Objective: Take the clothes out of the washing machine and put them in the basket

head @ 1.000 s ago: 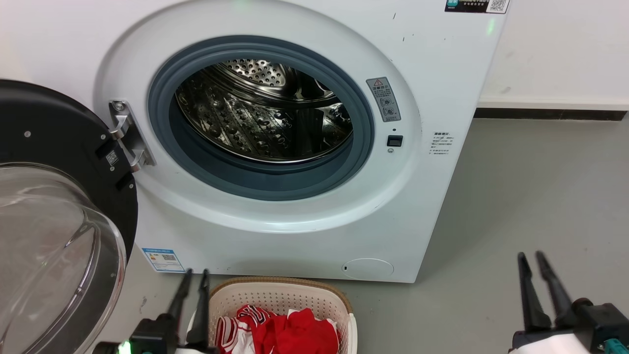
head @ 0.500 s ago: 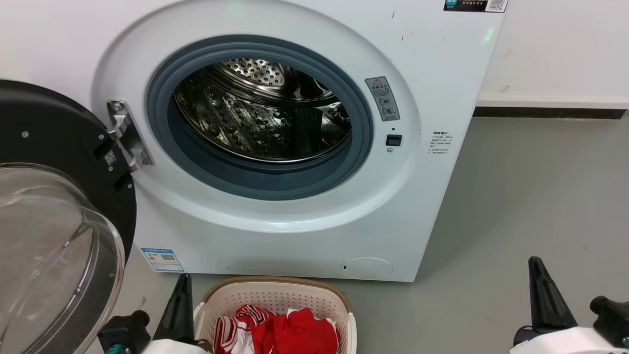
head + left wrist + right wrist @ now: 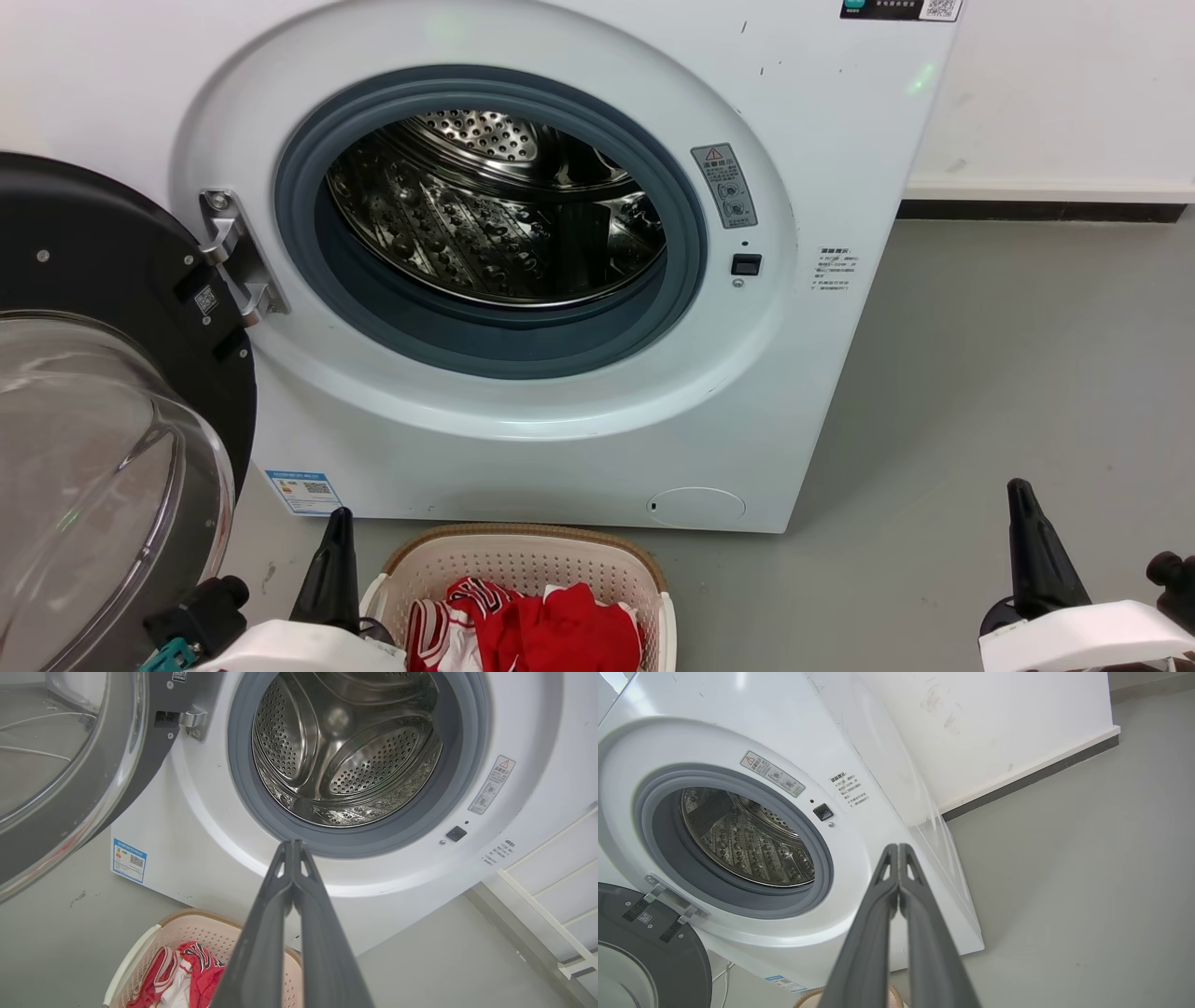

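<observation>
The washing machine (image 3: 523, 448) stands with its glass door (image 3: 103, 448) swung open to the left. Its steel drum (image 3: 495, 224) shows bare metal. The basket (image 3: 523, 551) sits on the floor just below the porthole. The clothes lie in it: a red jersey with white-striped trim (image 3: 439, 635) and a plain red cloth (image 3: 574, 630). My left gripper (image 3: 338, 518) is shut on nothing, just left of the basket's rim. My right gripper (image 3: 1018, 490) is shut and empty over the floor at the lower right. The left wrist view shows the closed left gripper (image 3: 292, 843), the basket (image 3: 187, 921) and the jersey (image 3: 198, 970).
Grey floor (image 3: 1008, 355) spreads to the right of the machine. A white wall with a dark skirting strip (image 3: 1046, 216) runs behind it. The open door crowds the left side beside my left arm. The right wrist view shows my right gripper (image 3: 897, 845) over the machine's front.
Both wrists have rolled, so each pair of fingers now shows edge-on as one dark blade. The right gripper has shifted slightly right. Clothes and basket have not moved.
</observation>
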Tool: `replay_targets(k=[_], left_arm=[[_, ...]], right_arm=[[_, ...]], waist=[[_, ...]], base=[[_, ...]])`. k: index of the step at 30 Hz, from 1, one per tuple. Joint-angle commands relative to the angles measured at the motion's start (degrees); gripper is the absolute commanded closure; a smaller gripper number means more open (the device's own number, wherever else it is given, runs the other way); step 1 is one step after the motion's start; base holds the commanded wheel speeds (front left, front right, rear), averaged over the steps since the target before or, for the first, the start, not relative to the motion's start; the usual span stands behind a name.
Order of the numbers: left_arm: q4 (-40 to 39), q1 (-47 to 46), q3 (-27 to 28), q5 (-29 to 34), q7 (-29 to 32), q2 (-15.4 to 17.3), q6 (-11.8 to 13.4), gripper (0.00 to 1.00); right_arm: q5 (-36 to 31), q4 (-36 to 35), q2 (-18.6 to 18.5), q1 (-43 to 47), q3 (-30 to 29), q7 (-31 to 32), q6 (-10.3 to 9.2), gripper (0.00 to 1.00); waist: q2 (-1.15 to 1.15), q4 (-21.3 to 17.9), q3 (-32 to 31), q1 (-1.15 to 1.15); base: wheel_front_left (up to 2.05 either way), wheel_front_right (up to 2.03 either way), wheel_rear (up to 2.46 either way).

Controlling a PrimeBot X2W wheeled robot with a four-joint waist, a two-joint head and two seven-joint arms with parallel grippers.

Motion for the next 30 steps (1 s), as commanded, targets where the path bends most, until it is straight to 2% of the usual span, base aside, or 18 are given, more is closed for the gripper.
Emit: replay_targets(k=[1, 30], left_arm=[[-0.4, -1.6, 0.5, -2.4, 0.5, 0.0, -0.5, 1.00], [1.9, -5.0, 2.5, -25.6, 6.0, 0.0, -1.5, 1.00]], right_arm=[[2.6, -0.3, -0.2, -1.8, -0.2, 0.5, -0.01, 1.00], [26.3, 2.6, -0.3, -5.2, -0.6, 6.0, -0.02, 1.00]], waist=[[0.00, 0.0, 0.0, 0.00], [0.00, -0.4, 0.3, -0.01]], base=[[0.00, 0.00, 0.00], [0.00, 0.00, 0.00]])
